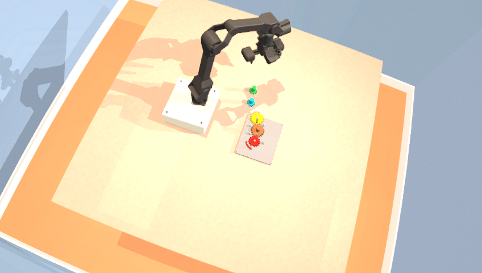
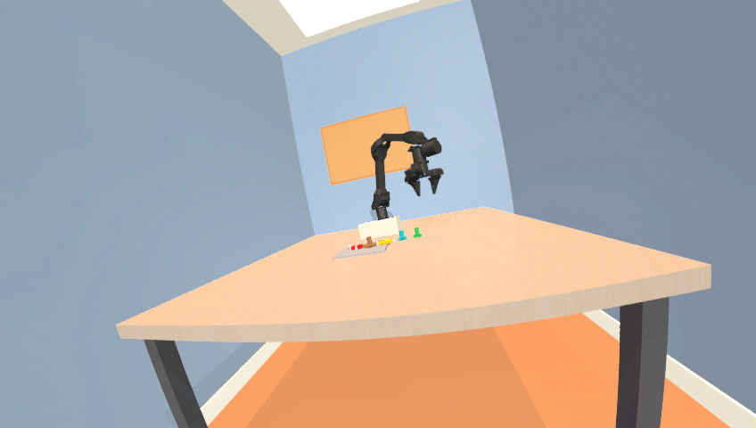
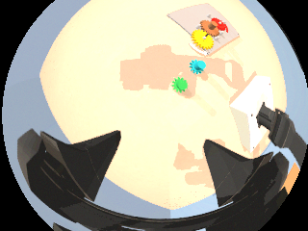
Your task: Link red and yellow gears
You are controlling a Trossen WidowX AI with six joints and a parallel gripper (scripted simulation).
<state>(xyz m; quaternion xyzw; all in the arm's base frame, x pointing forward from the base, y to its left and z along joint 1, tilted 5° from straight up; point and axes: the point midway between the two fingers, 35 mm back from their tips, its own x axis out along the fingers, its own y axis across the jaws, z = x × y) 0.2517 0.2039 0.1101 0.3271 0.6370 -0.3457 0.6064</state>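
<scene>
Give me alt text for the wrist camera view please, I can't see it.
An open gripper hangs empty above a table where a green gear and a cyan gear stand loose. Beyond them, yellow, orange and red gears cluster on a grey board.
</scene>
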